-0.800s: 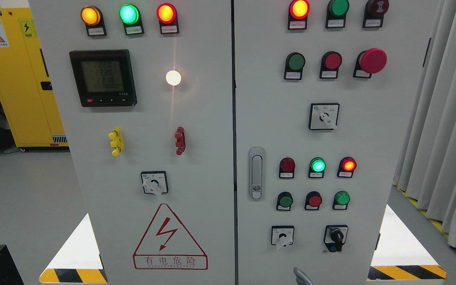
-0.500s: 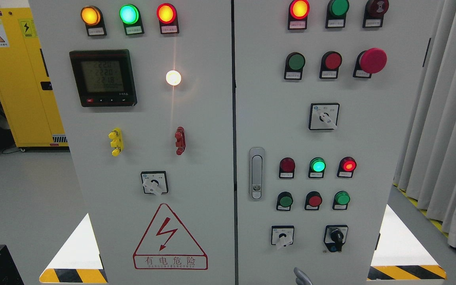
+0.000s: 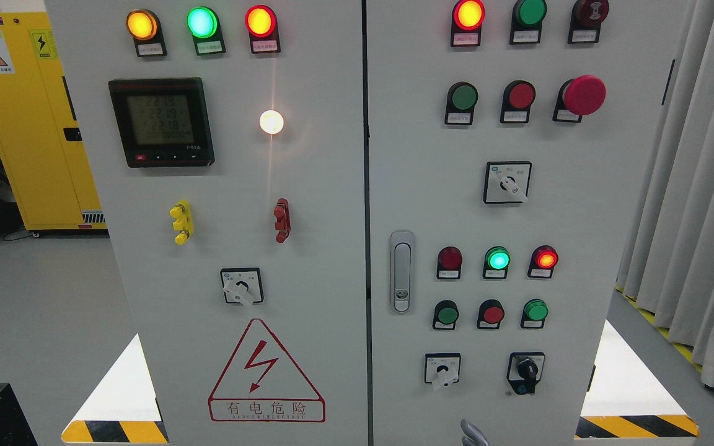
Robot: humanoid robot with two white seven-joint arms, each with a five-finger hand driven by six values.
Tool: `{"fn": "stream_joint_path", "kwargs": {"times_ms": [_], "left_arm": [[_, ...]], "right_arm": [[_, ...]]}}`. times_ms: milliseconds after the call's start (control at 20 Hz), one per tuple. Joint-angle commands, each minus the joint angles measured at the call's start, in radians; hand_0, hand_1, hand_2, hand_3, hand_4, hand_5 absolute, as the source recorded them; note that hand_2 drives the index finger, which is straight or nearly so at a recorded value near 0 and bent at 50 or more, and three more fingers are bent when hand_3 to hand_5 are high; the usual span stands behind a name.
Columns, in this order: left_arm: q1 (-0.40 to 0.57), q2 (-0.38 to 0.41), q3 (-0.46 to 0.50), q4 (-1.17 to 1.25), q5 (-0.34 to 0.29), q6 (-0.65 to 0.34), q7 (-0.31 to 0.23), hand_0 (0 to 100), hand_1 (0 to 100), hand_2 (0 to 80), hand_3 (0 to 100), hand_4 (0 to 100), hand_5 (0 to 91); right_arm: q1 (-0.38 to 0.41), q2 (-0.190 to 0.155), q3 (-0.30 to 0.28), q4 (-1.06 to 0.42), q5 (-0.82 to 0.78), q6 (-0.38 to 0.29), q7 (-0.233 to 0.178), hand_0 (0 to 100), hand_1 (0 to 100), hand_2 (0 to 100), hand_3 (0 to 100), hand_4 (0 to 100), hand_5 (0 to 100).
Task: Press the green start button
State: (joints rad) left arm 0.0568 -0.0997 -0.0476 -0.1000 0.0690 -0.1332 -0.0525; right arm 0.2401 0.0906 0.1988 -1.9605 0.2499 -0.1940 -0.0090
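Note:
A grey control cabinet fills the head view. Its right door (image 3: 580, 186) carries several green buttons: one in the upper row (image 3: 462, 96), a dark one in the lower row (image 3: 447, 314) and a brighter one (image 3: 535, 310). A lit green lamp (image 3: 497, 258) sits above the lower row. The labels are too small to read. A small grey tip (image 3: 471, 433), probably a finger of my right hand, shows at the bottom edge, well below all buttons. My left hand is out of view.
A red mushroom stop button (image 3: 583, 94) sticks out at the upper right. Rotary switches (image 3: 507, 183) (image 3: 442, 370) and a door latch (image 3: 401, 271) are on the right door. A meter (image 3: 161, 122) is on the left door. Curtains (image 3: 698, 217) hang at the right, a yellow cabinet (image 3: 28, 124) at the left.
The grey tip at the bottom edge has shifted very slightly to the right. The meter digits have changed. Nothing else has moved.

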Motion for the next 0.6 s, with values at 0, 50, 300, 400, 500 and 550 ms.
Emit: {"fn": "stream_joint_path", "kwargs": {"times_ms": [0, 50, 300, 400, 500, 550], "left_arm": [[0.0, 0.0, 0.0, 0.0, 0.0, 0.0, 0.0, 12, 56, 0.0, 0, 0, 0.0], [0.0, 0.0, 0.0, 0.0, 0.0, 0.0, 0.0, 12, 56, 0.0, 0, 0, 0.0], [0.0, 0.0, 0.0, 0.0, 0.0, 0.0, 0.0, 12, 56, 0.0, 0, 0, 0.0], [0.0, 0.0, 0.0, 0.0, 0.0, 0.0, 0.0, 12, 56, 0.0, 0, 0, 0.0], [0.001, 0.0, 0.0, 0.0, 0.0, 0.0, 0.0, 12, 56, 0.0, 0, 0, 0.0], [0.0, 0.0, 0.0, 0.0, 0.0, 0.0, 0.0, 12, 56, 0.0, 0, 0, 0.0]], "right_arm": [[-0.008, 0.0, -0.044, 0.011, 0.127, -0.005, -0.008, 44, 71, 0, 20, 31, 21], [-0.01, 0.0, -0.059, 0.017, 0.203, -0.016, -0.014, 45, 73, 0, 27, 36, 25], [-0.033, 0.0, -0.107, 0.009, 0.503, -0.071, -0.062, 52, 86, 0, 71, 81, 82], [-0.059, 0.0, -0.13, 0.009, 0.601, -0.084, -0.062, 53, 87, 0, 73, 83, 87], [-0.087, 0.0, -0.137, 0.012, 0.698, -0.085, -0.06, 51, 91, 0, 88, 97, 100], [-0.103, 0.0, -0.137, 0.015, 0.724, -0.085, -0.06, 51, 91, 0, 91, 99, 100]]}}
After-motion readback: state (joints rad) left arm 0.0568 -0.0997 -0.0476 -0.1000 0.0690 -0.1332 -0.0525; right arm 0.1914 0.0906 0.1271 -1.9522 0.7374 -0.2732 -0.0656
